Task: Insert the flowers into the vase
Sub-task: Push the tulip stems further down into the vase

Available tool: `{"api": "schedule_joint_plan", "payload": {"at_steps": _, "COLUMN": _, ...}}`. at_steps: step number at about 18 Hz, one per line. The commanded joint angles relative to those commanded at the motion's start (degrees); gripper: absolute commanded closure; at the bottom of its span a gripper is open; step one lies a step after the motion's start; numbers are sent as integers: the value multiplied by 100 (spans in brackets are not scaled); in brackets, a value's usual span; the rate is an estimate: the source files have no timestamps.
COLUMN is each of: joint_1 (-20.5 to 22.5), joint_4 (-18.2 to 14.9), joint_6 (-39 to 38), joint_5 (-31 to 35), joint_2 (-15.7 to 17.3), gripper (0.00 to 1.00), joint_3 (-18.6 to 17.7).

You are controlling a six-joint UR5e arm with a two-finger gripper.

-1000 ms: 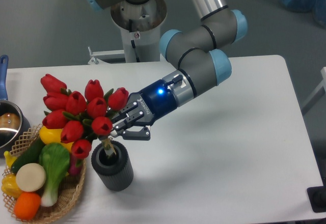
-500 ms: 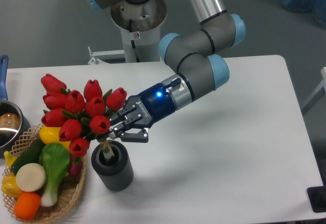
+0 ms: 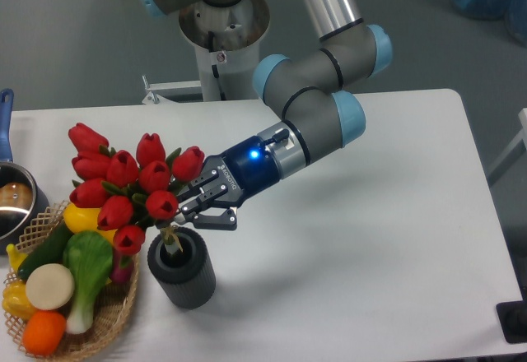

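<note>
Gripper (image 3: 191, 211) pinches flowers (image 3: 123, 183) stems just abv vase (image 3: 181, 268) hole.

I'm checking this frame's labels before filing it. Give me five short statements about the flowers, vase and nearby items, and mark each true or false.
1. The stems of the flowers reach into the hole on top of the vase. True.
2. The vase lies on its side. False: it stands upright on the table.
3. The gripper is next to the stems just above the vase. True; whether its jaws still clamp the stems cannot be told.
4. The basket sits right of the vase. False: it is left of it in the picture, holding toy vegetables.
5. The tulip buds are yellow. False: they are red.
</note>
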Motion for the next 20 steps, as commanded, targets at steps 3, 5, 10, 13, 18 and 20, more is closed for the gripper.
{"api": "schedule_joint_plan", "payload": {"at_steps": 3, "joint_1": -9, "joint_4": 0, "joint_6": 35, "joint_5": 9, "joint_2": -53, "gripper": 77, "joint_3": -17}}
{"api": "schedule_joint_plan", "payload": {"at_steps": 5, "joint_1": -9, "joint_4": 0, "joint_6": 36, "joint_5": 17, "joint_2": -106, "gripper": 77, "joint_3": 0}}
{"api": "schedule_joint_plan", "payload": {"at_steps": 10, "joint_1": -18, "joint_4": 0, "joint_6": 36, "joint_5": 62, "joint_2": -158, "gripper": 77, "joint_3": -26}}
{"api": "schedule_joint_plan", "payload": {"at_steps": 13, "joint_1": -18, "joint_4": 0, "joint_6": 44, "joint_5": 70, "joint_2": -194, "gripper": 77, "joint_3": -79}}
{"api": "schedule_joint_plan", "payload": {"at_steps": 18, "joint_1": -18, "joint_4": 0, "joint_6": 229, "joint_5": 70, "joint_2": -264, "gripper": 77, "joint_3": -123}}
{"api": "schedule_joint_plan", "payload": {"at_steps": 20, "joint_1": -9, "joint_4": 0, "joint_6": 238, "joint_5": 70, "joint_2": -299, "gripper": 77, "joint_3": -132}}
